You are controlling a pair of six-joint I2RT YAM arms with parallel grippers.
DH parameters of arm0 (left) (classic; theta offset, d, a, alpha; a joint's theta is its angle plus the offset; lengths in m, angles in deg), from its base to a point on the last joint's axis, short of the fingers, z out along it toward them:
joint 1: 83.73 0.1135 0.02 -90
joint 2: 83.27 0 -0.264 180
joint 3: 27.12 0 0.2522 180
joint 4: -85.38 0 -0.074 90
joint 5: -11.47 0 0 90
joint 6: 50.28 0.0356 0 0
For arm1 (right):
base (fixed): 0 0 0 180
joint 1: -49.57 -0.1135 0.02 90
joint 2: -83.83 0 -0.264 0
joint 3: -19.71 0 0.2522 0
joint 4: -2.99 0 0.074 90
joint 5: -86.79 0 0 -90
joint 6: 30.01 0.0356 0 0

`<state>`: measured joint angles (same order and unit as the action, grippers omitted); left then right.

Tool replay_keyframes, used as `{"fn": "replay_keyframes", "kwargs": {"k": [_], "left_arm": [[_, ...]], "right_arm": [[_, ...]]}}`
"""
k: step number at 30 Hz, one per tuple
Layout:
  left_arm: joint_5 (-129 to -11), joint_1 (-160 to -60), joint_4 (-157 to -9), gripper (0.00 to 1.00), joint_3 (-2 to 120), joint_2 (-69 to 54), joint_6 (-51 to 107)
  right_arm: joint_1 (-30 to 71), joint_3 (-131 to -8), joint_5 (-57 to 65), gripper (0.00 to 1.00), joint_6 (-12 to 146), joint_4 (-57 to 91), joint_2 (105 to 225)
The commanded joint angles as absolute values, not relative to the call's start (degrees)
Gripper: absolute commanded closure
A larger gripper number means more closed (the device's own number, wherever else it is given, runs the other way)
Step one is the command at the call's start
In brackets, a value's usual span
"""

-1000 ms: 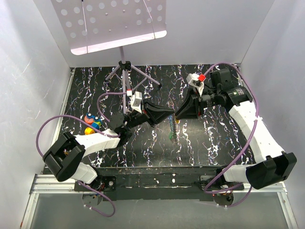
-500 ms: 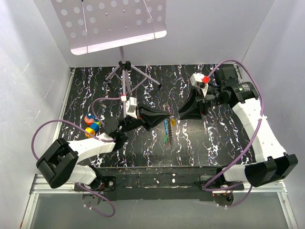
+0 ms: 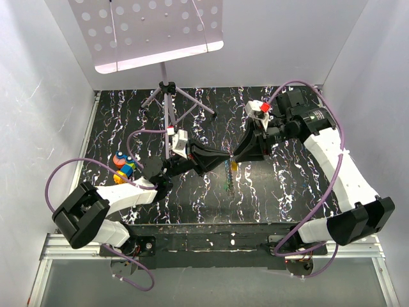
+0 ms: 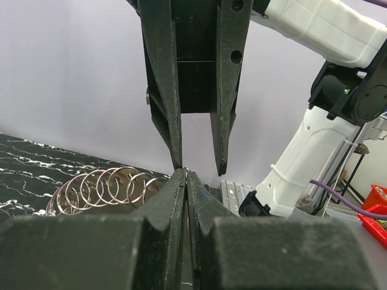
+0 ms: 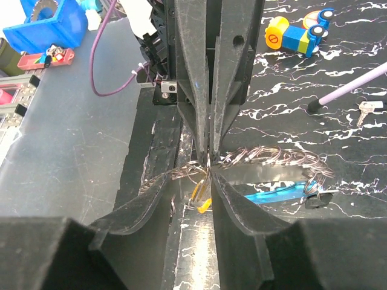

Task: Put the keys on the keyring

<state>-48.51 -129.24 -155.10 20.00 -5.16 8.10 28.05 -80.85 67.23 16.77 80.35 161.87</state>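
My left gripper (image 3: 223,160) is shut on a thin wire keyring (image 5: 208,158), held above the table; its fingertips meet in the left wrist view (image 4: 185,174). My right gripper (image 3: 237,157) faces it tip to tip, jaws slightly apart (image 5: 208,172). The yellow-orange key (image 5: 202,197) hangs from the ring in the gap between the right fingers; it also shows in the top view (image 3: 234,165). The blue key (image 5: 275,193) hangs on a chain of linked metal rings (image 5: 284,158) below the left gripper. The chain also shows in the left wrist view (image 4: 103,187).
A colourful toy car (image 3: 123,165) sits at the table's left side. A music stand (image 3: 167,96) stands at the back, its leg (image 5: 351,90) reaching near a small silver key (image 5: 366,110). White walls enclose the table.
The two grippers were apart half a second ago and have come back together tip to tip. The ring chain and keys stayed hanging from the left gripper.
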Motion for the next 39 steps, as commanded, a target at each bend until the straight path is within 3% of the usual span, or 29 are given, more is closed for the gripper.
{"fn": "replay_keyframes", "kwargs": {"k": [1,6,14,23,26,38,39], "left_arm": [[-48.9,-129.7,-161.5,1.0,22.1,-5.6,7.7],[-48.8,-129.8,-161.7,1.0,22.3,-5.5,7.5],[-49.1,-129.8,-161.5,1.0,22.2,-5.5,7.7],[-49.2,-129.9,-161.6,1.0,22.6,-5.0,7.2],[-49.0,-129.8,-161.5,1.0,22.7,-4.9,7.1],[-48.9,-129.8,-160.3,1.0,22.8,-5.0,6.4],[-48.8,-129.8,-159.7,0.96,22.9,-5.1,6.3]], "right_arm": [[27.0,-82.6,66.8,0.61,18.3,78.2,162.6],[26.8,-82.6,67.1,0.62,18.9,77.8,162.8],[26.3,-81.9,67.0,0.78,19.4,77.3,162.8],[26.0,-81.1,66.3,0.78,20.1,76.5,162.6],[26.0,-81.1,66.2,0.98,20.1,76.4,162.4],[25.9,-78.7,65.6,0.99,21.8,75.0,161.4],[26.0,-78.3,65.4,0.99,22.0,74.8,161.2]]}}
